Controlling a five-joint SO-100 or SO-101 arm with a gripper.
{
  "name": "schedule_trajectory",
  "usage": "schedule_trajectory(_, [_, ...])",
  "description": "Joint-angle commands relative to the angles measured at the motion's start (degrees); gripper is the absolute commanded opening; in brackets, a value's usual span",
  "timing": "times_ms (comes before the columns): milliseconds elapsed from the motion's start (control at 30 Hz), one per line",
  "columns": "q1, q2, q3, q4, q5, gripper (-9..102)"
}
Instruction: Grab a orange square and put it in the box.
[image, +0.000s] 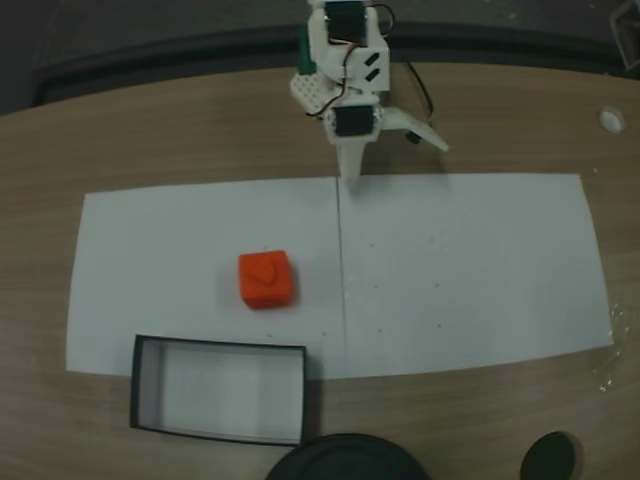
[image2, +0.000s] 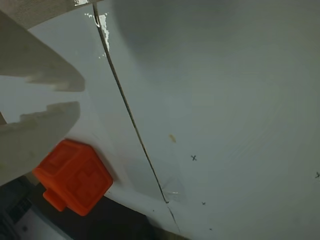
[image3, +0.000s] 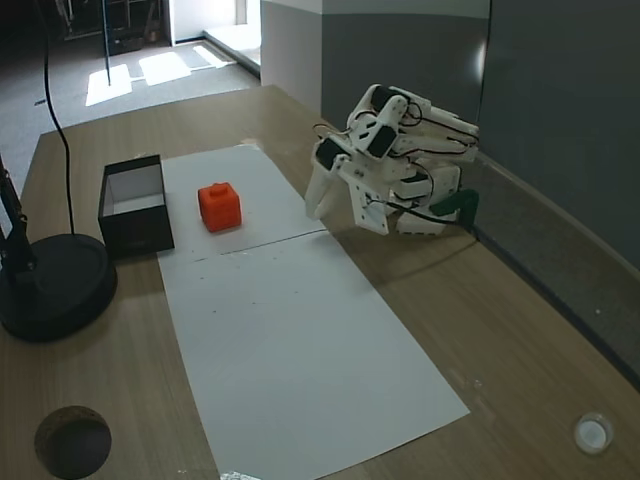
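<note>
The orange square (image: 266, 278) is a small bright cube with a raised round mark on top, lying on white paper just above the box (image: 137, 385) in a fixed view. The box is a shallow black-walled tray with a pale floor. In another fixed view the orange square (image3: 219, 206) sits right of the box (image3: 135, 225). My gripper (image: 350, 172) hangs tip-down at the paper's far edge, well away from the cube, on a folded arm. In the wrist view the gripper (image2: 80, 96) has its jaws nearly together with nothing between them, and the orange square (image2: 75, 175) lies below them.
Two white paper sheets (image: 460, 270) cover the wooden table. A round black base (image3: 50, 285) with a pole stands beside the box. A dark round hole (image: 550, 458) lies in the tabletop. A small white cap (image: 611, 120) sits near the table's corner.
</note>
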Motion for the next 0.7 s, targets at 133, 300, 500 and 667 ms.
schedule_trajectory(133, [8.35,1.41,-5.89,-15.12,0.44,20])
schedule_trajectory(300, [13.8,1.32,-13.45,-18.63,6.5,32])
schedule_trajectory(500, [14.33,-2.9,-20.21,-19.25,6.86,35])
schedule_trajectory(667, [12.48,-22.32,-25.75,-21.36,6.94,36])
